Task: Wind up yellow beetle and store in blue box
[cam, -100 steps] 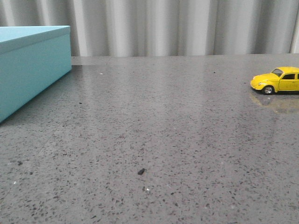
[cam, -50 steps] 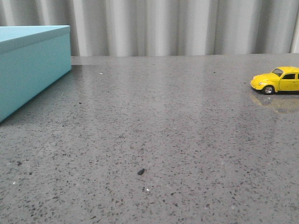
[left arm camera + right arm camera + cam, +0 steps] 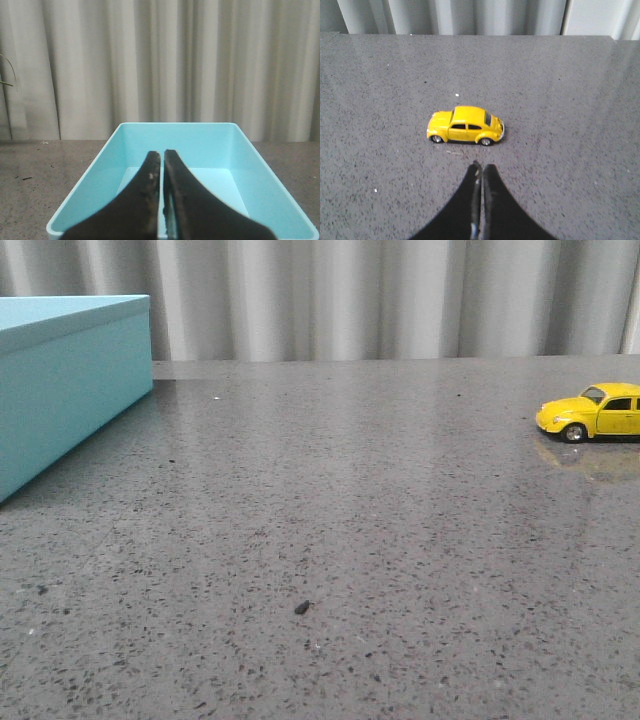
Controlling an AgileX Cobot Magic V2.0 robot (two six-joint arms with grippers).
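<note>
Jaws pressed together, both arms | left wrist: blue box (image 3: 250, 165) interior, open-topped | right wrist: whole yellow beetle (image 3: 465, 126); front view crops it

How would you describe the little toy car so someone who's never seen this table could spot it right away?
Look over the grey speckled table to its far right edge, opposite the large blue box. There stands the yellow beetle, alone on its wheels: the only small, glossy yellow thing on the surface.

I see a glossy yellow beetle (image 3: 598, 412) with shiny paint, mirrored faintly in the polished, speckled grey stone-like tabletop (image 3: 350, 520). The blue box (image 3: 60, 380) looks smooth and matt, like card. Behind hangs a pale pleated cloth curtain (image 3: 380, 295).
</note>
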